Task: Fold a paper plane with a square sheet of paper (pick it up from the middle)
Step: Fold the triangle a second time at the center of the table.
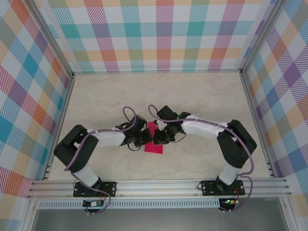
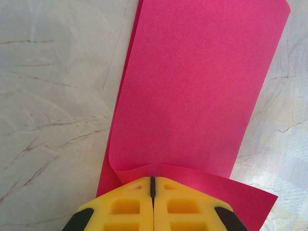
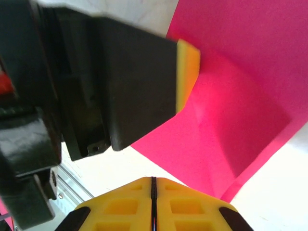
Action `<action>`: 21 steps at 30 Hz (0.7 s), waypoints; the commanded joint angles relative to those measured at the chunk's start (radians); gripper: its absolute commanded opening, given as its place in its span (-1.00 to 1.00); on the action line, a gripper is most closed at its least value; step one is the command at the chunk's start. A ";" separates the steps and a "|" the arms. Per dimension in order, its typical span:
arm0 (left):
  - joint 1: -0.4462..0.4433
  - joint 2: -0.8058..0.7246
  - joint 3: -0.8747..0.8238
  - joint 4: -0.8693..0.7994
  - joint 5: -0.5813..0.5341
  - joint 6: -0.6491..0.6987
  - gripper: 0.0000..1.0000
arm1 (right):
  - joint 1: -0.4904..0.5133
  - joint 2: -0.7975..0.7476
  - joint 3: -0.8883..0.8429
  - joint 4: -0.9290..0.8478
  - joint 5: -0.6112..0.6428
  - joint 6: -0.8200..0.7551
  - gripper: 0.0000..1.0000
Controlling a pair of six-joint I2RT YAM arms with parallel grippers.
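Paper sheet (image 2: pixel 192 86): one; claws (image 2: pixel 152 179) (image 3: pixel 153 179): two

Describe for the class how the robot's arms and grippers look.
The left arm and right arm have white shells, black joints and a looping purple cable each. The left gripper and right gripper have yellow, pocketed fingers.

Plaid walls close the desk (image 1: pixel 202 96) in on three sides: the back wall (image 1: pixel 159 33) at 12 o'clock, the left wall (image 1: pixel 24 96) at 9 and the right wall (image 1: pixel 286 86) at 3. All are checked in pink, teal, orange and purple on white. The desk is pale beige with faint marble-like veins, evenly lit, and the shadows are soft. Silver posts (image 1: pixel 52 41) slant up from the back corners at 11 and 1. A ribbed aluminium rail (image 1: pixel 159 185) runs along the near edge at 6, with a grey surface (image 1: pixel 159 219) below it.
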 commanded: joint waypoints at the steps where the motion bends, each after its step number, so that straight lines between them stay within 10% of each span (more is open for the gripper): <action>1: -0.007 0.038 -0.055 -0.091 -0.068 -0.017 -0.95 | 0.028 0.019 -0.032 -0.026 0.044 0.040 -0.82; 21: -0.007 0.058 -0.055 -0.096 -0.072 -0.040 -0.99 | 0.079 0.120 0.035 -0.103 0.197 0.073 -0.83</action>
